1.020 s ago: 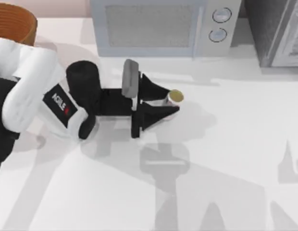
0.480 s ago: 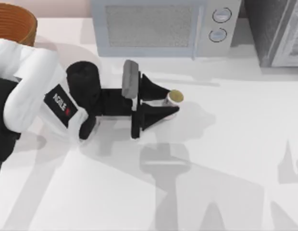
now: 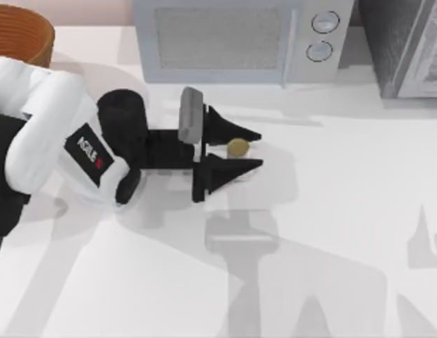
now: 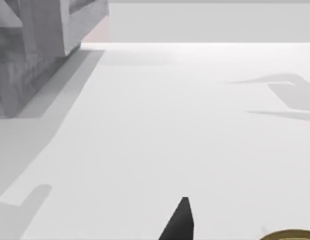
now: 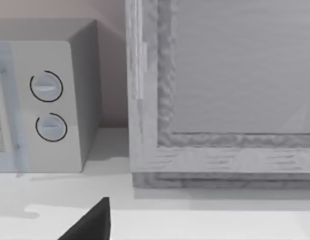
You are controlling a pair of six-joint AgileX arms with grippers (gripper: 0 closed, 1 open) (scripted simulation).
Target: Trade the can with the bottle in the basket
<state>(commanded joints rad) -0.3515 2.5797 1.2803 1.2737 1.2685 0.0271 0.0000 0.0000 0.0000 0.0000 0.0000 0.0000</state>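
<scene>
The can (image 3: 237,147) sits right between the left gripper (image 3: 248,150) fingers, which are spread open, not clamping it. Small cylinder, round golden-yellow top; fingers are black, pointed wedges

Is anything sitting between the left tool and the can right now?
Nothing visible. In the top view the can sits between the two fingers of the left tool, on the white table in front of the microwave. Whether the fingers touch it cannot be told.
</scene>
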